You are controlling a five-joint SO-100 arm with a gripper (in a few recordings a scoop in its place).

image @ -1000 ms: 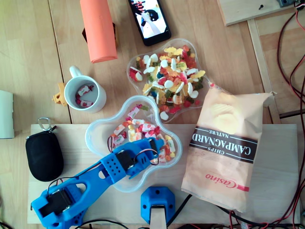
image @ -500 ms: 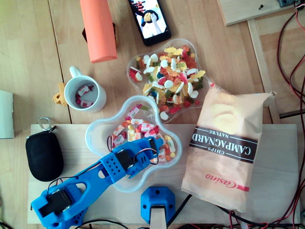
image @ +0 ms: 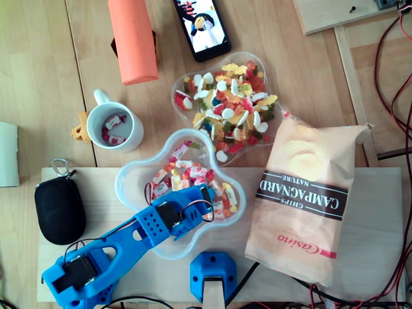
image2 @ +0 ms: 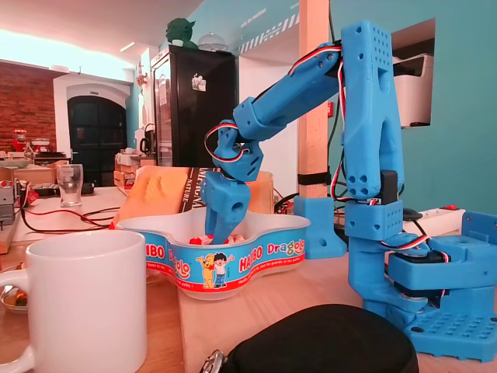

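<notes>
Find blue end effector (image2: 221,225) set tip-down among wrapped sweets (image: 187,172) in clear lobed plastic tub (image: 120,187) on wooden bench (image: 380,244); cannot tell jaw opening or hold. Beware possible side push on light tub: sliding, tipping, spilled sweets.

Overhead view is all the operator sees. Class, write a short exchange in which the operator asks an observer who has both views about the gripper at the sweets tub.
Operator: Is the gripper over the tub or inside it?
Observer: Inside. In the fixed view its tip reaches below the rim, down to the sweets.
Operator: How is it angled?
Observer: Steeply nose-down, close to vertical. I cannot tell whether the jaws are open.
Operator: Is there anything on the tub's outer wall?
Observer: A blue printed band with cartoon figures and lettering runs around it.
</notes>
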